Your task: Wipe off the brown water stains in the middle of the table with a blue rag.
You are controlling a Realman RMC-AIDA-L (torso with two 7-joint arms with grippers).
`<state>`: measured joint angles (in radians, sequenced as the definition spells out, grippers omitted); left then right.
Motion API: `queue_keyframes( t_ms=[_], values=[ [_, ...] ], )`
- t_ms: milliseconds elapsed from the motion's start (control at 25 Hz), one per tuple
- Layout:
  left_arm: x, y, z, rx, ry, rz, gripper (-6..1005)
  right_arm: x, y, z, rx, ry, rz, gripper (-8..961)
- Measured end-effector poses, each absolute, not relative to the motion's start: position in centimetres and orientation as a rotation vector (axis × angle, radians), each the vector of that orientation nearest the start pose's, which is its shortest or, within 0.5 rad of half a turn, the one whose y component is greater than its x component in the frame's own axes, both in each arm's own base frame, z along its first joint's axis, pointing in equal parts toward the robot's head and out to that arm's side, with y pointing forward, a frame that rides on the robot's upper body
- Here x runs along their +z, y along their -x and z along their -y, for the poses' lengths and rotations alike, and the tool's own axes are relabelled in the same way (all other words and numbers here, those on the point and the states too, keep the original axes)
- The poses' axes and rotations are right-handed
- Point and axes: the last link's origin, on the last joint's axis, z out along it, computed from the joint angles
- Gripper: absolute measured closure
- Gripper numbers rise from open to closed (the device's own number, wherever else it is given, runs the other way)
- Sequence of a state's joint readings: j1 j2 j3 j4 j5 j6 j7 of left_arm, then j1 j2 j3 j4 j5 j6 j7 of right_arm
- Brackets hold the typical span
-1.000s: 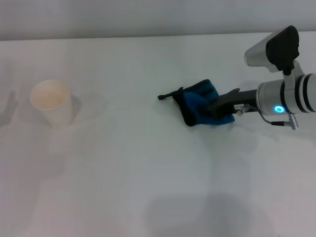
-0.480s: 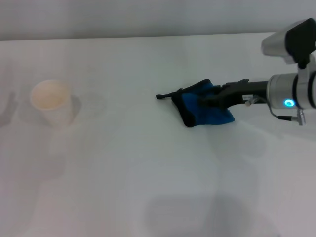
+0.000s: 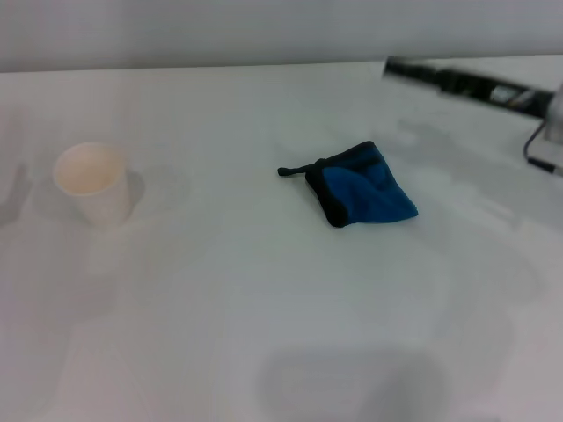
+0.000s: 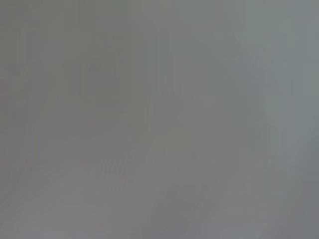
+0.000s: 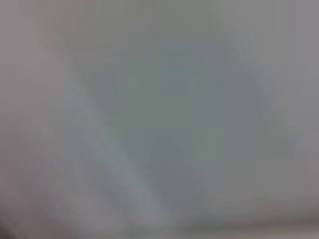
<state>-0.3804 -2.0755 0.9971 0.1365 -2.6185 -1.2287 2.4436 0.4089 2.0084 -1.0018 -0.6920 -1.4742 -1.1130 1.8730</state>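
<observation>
One rag and one cup sit well apart on the bench. The right end effector is up high, blurry; I cannot tell how its fingers stand.

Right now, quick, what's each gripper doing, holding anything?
Left gripper: not in view.
Right gripper: at the table's far right, apart from the blue rag, holding nothing visible; open or shut cannot be told.

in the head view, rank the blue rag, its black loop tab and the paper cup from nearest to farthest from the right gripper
Measured from the right gripper, far right:
1. blue rag, mid-table, not held.
2. black loop tab, on the rag's left corner.
3. paper cup, far left.
</observation>
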Motion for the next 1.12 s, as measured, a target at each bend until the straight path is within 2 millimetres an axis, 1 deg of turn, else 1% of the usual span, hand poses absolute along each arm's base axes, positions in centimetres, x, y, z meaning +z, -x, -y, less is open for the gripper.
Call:
queue_keyframes(
  t_ms=[40,80,120,200,280,360,480,560,640,760,920,1120],
  values=[
    [2.3,35.3,-31.8,-0.979,1.508,0.808,122,4.5,-29.0,-36.7,1.041,2.046,-1.280,79],
    [2.3,35.3,-31.8,-0.980,1.508,0.808,122,5.6,-29.7,-36.1,1.202,1.948,-1.256,79],
    [2.3,35.3,-31.8,-0.980,1.508,0.808,122,5.6,-29.7,-36.1,1.202,1.948,-1.256,79],
    [2.3,35.3,-31.8,-0.979,1.508,0.808,122,6.6,-30.8,-35.3,1.327,1.826,-1.189,79],
    [2.3,35.4,-31.8,-0.977,1.508,0.810,122,7.0,-31.9,-34.6,1.361,1.730,-1.123,79],
    [2.3,35.4,-31.8,-0.975,1.508,0.810,122,7.1,-32.9,-33.9,1.320,1.667,-1.021,79],
    [2.4,35.4,-31.9,-0.974,1.509,0.809,122,6.7,-34.1,-33.2,1.203,1.608,-0.867,79],
    [2.4,35.4,-31.9,-0.973,1.509,0.809,122,6.2,-34.7,-32.9,1.090,1.597,-0.756,79],
    [2.4,35.5,-32.0,-0.970,1.509,0.813,122,5.5,-35.2,-32.7,0.980,1.587,-0.679,79],
    [2.1,35.5,-32.0,-0.963,1.508,0.827,122,5.1,-36.2,-32.5,0.878,1.536,-0.662,79],
    [2.0,35.7,-32.1,-0.957,1.486,0.849,122,4.9,-37.7,-32.6,0.766,1.471,-0.699,79],
    [2.0,35.9,-32.5,-0.943,1.468,0.870,122,4.6,-37.9,-32.4,0.745,1.468,-0.708,79]
  ],
)
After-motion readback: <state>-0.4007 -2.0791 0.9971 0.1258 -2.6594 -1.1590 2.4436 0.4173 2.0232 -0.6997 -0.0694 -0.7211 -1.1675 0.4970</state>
